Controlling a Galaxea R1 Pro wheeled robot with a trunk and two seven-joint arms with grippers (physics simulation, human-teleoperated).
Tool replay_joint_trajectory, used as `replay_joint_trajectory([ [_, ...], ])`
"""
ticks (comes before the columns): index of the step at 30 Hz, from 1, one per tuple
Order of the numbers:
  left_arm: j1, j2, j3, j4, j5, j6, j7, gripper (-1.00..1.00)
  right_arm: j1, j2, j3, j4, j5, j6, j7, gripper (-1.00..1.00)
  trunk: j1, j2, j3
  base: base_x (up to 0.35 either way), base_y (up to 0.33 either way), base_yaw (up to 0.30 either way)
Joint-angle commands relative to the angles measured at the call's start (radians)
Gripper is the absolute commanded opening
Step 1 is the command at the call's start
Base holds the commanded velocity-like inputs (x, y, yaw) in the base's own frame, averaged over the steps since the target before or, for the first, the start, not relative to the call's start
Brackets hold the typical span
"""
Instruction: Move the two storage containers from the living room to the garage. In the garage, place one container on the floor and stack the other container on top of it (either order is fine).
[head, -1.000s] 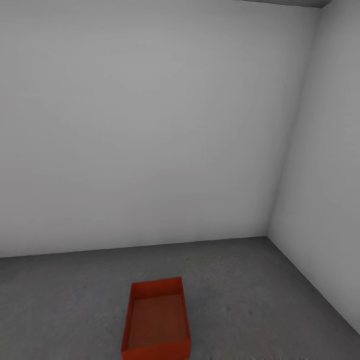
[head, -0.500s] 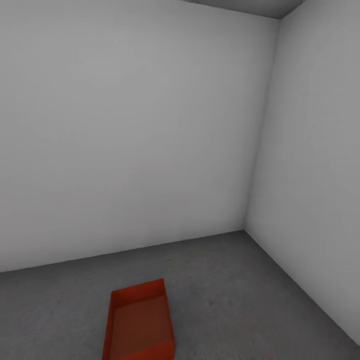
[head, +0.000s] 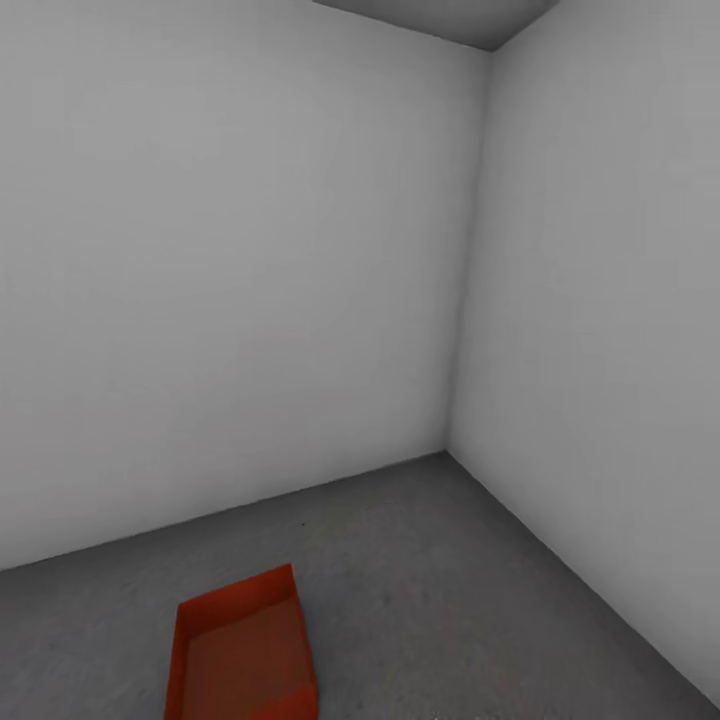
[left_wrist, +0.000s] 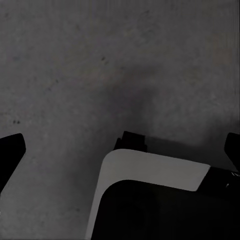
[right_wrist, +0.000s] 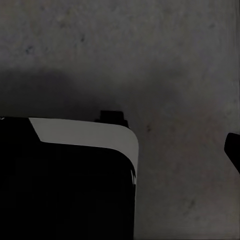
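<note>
On my left wrist feed, the left gripper (left_wrist: 120, 150) had its two dark fingertips (left_wrist: 11, 150) at opposite edges of the picture, spread wide with nothing between them but the floor (left_wrist: 100, 60) below. A white and black part of the robot's body (left_wrist: 150, 200) lay under that camera, close to the concrete. On the right wrist feed I could see just one dark fingertip (right_wrist: 233, 150) of the right gripper at the edge; the other was out of the picture, so I could not tell how far that gripper stood apart, and I saw nothing held in it. The same kind of white and black body part (right_wrist: 65, 175) sat low over the speckled grey floor there too.

The head camera gave me what the wrists did not: a corner of the garage, with two plain white-grey walls (head: 230, 270) meeting, and one orange-red storage container (head: 240, 655) resting upright and open-topped on the concrete, near the lower edge of the picture and well apart from both walls. Its near end was cut off by the frame.
</note>
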Motion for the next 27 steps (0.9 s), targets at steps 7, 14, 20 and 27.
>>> replay_joint_trajectory([
  [7, 0.000, -0.001, -0.002, 0.001, 0.010, -0.003, 0.001, 1.00, -0.001, -0.001, 0.007, 0.003, -0.009, -0.006, 0.000, 1.00, 0.000, -0.001, -0.001, 0.000, 0.000, -0.291],
  [14, 0.000, 0.000, -0.006, 0.001, 0.008, -0.003, 0.001, 1.00, -0.001, 0.000, 0.008, 0.003, -0.009, -0.006, 0.000, 1.00, 0.000, -0.001, -0.001, 0.000, 0.000, -0.291],
  [20, 0.000, 0.000, -0.004, 0.002, 0.008, -0.003, 0.001, 1.00, -0.002, 0.003, 0.009, 0.003, -0.009, -0.006, 0.000, 1.00, 0.000, -0.001, -0.001, 0.000, 0.000, -0.291],
  [27, 0.000, -0.001, -0.004, 0.002, 0.008, -0.003, 0.001, 1.00, -0.001, 0.005, 0.009, 0.003, -0.009, -0.006, 0.000, 1.00, 0.000, -0.001, -0.001, 0.000, 0.000, -0.291],
])
